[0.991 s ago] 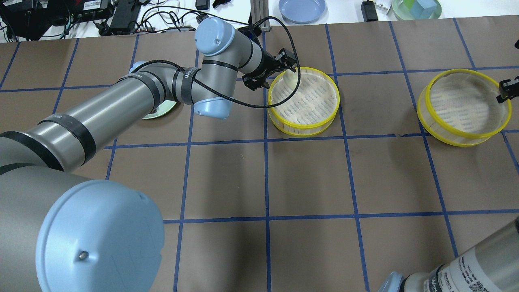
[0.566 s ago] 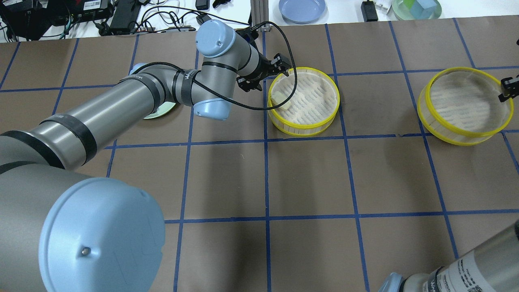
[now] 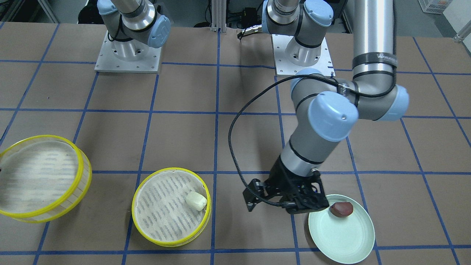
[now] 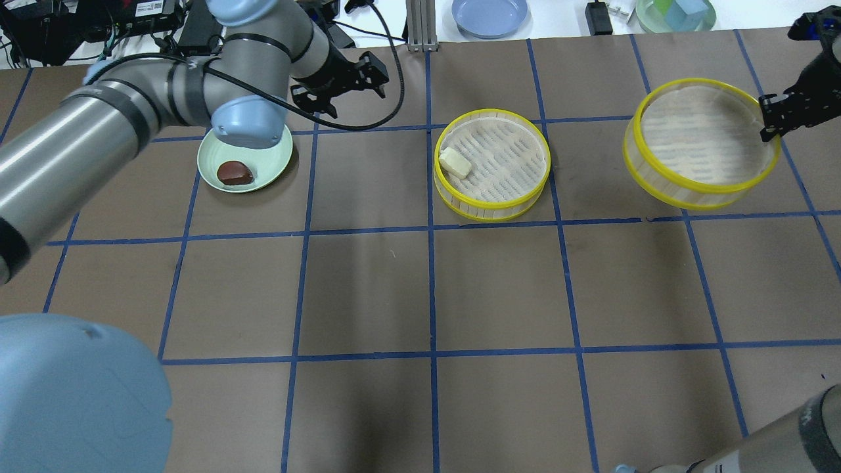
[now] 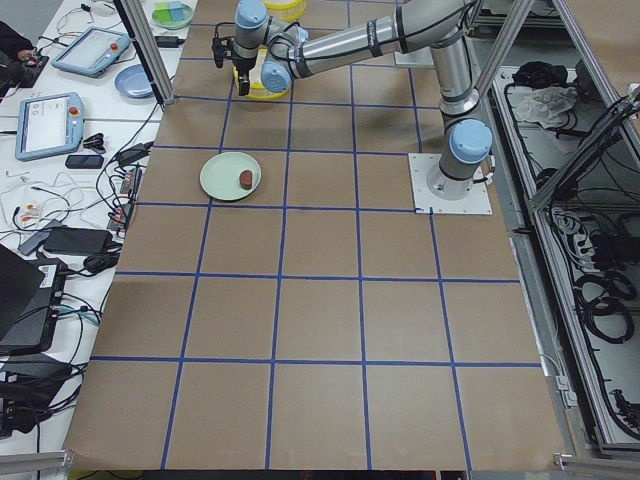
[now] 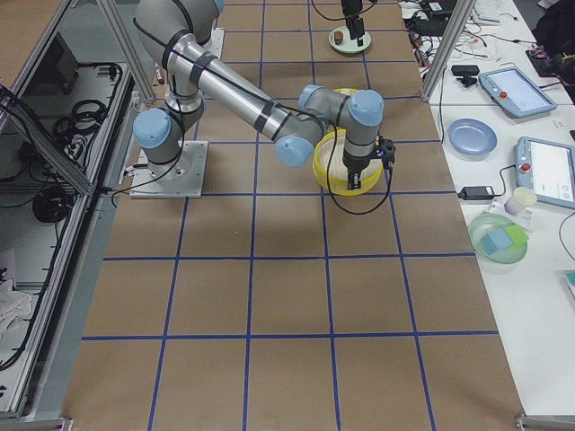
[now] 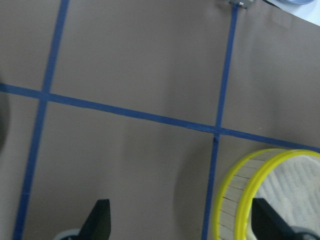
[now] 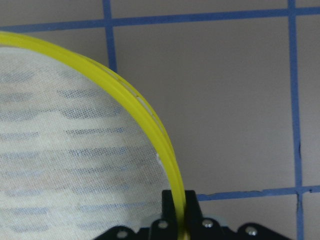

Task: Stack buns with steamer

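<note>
The left gripper (image 4: 340, 84) hangs over bare table at about 1 o'clock from the plate (image 4: 279, 161), jaws spread wide with nothing between them. The left arm's wrist (image 4: 250, 121) covers the plate's 12 o'clock edge. The brown bun (image 4: 235, 173) lies uncovered near the plate's 7 o'clock.

The cream bun (image 4: 455, 162) sits in the middle tier (image 4: 489, 205), against its wall at 9 o'clock (the rest of that mesh floor is bare). Open table lies between the plate and this tier.

Off at the middle tier's 3 o'clock, the second tier (image 4: 696, 187) is pinched by the right gripper (image 4: 770, 125), jaws closed across the yellow rim at that tier's own 3 o'clock. It tilts and looks lifted off the table, though I can't be sure from here. The gap between the two tiers is bare.

Along the far edge, toward 12 o'clock, stand a blue dish (image 4: 489, 16) and a metal post (image 4: 417, 23), both well apart from the tiers.
</note>
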You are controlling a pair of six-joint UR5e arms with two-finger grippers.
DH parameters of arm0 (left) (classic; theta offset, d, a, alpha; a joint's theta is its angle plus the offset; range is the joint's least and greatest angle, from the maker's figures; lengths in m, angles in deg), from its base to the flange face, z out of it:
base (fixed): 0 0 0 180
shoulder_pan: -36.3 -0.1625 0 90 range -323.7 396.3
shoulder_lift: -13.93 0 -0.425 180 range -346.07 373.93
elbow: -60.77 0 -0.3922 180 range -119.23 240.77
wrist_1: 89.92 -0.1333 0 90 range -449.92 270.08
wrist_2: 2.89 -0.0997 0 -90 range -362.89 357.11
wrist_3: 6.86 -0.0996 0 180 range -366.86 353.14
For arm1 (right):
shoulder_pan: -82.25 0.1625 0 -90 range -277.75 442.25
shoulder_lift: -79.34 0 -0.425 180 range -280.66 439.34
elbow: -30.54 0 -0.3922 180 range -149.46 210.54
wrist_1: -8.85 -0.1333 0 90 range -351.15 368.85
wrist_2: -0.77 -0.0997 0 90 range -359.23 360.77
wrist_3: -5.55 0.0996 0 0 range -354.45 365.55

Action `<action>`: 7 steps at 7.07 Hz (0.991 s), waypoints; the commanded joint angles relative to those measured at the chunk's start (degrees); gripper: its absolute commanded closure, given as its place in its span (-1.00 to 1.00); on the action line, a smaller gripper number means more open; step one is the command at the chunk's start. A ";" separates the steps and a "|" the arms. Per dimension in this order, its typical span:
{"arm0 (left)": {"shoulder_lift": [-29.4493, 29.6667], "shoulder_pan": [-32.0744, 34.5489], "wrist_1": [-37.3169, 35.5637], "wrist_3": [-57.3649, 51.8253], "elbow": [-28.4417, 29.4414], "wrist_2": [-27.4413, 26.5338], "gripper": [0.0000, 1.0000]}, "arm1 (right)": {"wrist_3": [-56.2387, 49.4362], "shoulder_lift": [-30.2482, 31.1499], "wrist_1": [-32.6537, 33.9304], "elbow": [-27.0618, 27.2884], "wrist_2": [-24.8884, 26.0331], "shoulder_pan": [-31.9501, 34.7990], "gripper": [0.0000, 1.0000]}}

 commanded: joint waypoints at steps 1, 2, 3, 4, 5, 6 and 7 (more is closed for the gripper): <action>-2.72 -8.42 7.23 -13.37 -0.96 -3.38 -1.00 | 11.73 2.84 -2.99 0.36 -0.01 8.69 1.00; -2.20 -10.29 7.76 -18.83 -1.49 -6.11 -1.00 | 17.54 2.94 -3.00 0.45 -0.01 12.74 1.00; -1.06 -11.18 7.42 -25.06 -2.54 -9.62 -1.00 | 24.13 2.94 -2.83 0.45 -0.09 16.78 1.00; 0.17 -13.01 6.98 -30.52 -3.59 -10.87 -1.00 | 29.15 2.41 -1.61 0.45 -0.27 21.26 1.00; 2.35 -15.03 6.63 -32.84 -3.86 -10.80 -1.00 | 33.90 1.28 -0.20 0.45 -0.18 24.44 1.00; 5.07 -15.40 3.49 -34.86 -3.95 -10.89 -1.00 | 34.64 -1.00 1.90 0.45 -0.18 25.16 1.00; 7.36 -15.49 -0.36 -36.79 -4.04 -10.97 -1.00 | 36.65 -1.45 2.35 0.45 -0.36 25.43 1.00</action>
